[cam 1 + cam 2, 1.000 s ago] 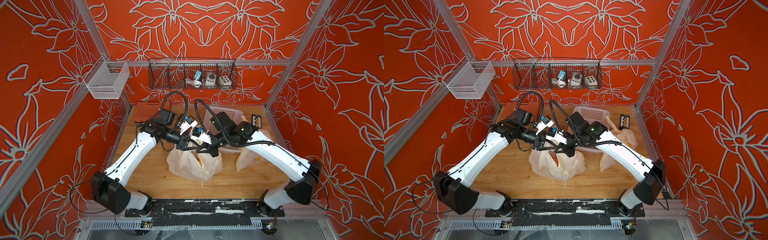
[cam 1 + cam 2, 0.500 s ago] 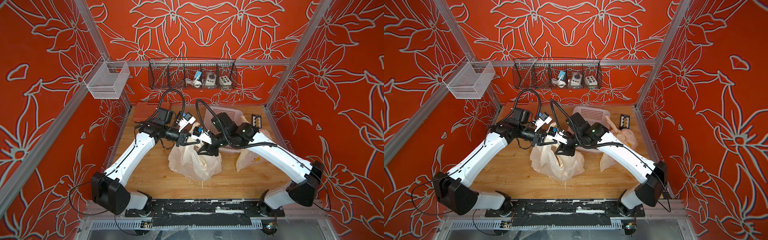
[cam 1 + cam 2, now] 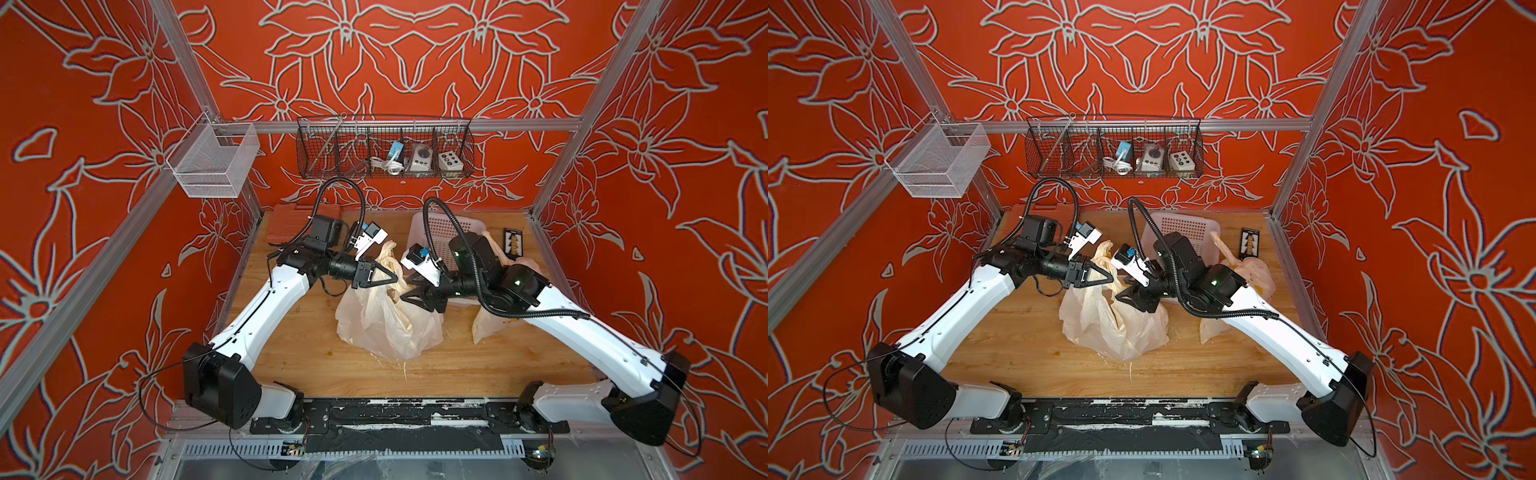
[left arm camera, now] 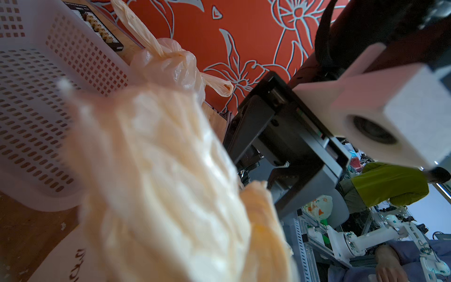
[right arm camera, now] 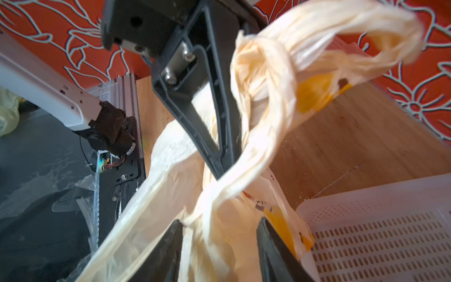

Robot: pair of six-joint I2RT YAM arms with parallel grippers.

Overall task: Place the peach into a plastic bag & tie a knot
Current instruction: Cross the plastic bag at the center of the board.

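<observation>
Left gripper [image 3: 397,277] is clamping plastic bag [image 3: 386,332] handle
Right gripper [image 5: 219,246] is standing open astride the bag; print [image 4: 77,265] illegible

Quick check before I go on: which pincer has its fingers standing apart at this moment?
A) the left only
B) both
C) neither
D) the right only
D: the right wrist view shows the right pincer with a finger on either side of the bag, while the left pincer is shut to a point on the bag's twisted handle.
</observation>
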